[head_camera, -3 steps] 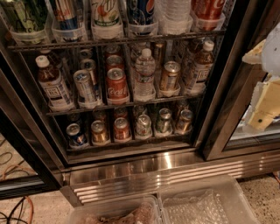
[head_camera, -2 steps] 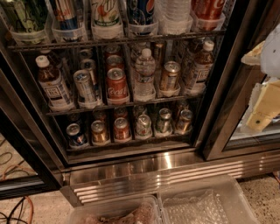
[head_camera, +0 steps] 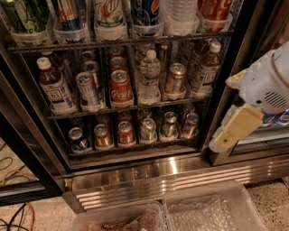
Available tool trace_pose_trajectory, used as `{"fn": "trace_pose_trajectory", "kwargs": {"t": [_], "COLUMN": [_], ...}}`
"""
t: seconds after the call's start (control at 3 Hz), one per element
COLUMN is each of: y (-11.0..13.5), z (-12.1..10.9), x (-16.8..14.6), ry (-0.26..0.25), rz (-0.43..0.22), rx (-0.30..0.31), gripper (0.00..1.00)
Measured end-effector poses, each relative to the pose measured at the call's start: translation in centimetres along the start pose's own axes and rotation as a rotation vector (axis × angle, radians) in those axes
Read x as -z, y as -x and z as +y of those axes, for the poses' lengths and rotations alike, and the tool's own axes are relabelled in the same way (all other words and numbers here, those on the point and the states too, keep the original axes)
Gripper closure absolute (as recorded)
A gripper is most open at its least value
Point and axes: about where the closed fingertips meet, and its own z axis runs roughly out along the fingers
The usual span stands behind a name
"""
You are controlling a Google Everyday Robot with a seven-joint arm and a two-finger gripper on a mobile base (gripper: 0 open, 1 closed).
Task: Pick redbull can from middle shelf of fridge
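Approach step, nothing grasped yet. Gripper point(head_camera: 224, 139) at right edge of frame, well apart from fridge point(head_camera: 158, 170) and its middle shelf point(head_camera: 132, 107); open. Redbull can point(head_camera: 88, 90) left of centre on that shelf, just beside red "Coca-Cola" can point(head_camera: 121, 90). Next: reach leftward and inward. Upper frame: 7UP bottle point(head_camera: 109, 16), Pepsi bottle point(head_camera: 145, 10).

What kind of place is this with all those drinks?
Probably a shop or office pantry: a big glass-door fridge, its middle shelf stocked with a redbull can, a Coca-Cola can and a water bottle. The gripper hangs at the right, outside it.
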Motion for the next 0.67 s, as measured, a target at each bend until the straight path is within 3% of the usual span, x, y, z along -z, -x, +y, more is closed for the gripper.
{"fn": "trace_pose_trajectory", "kwargs": {"t": [0.33, 0.67], "y": [1.3, 3.9], "z": [0.9, 2.0], "x": [-2.4, -4.2], "ry": [-0.013, -0.021], "rz": [-0.108, -0.194], "rx": [-0.067, -0.065], "gripper": [0.0, 0.0]}}
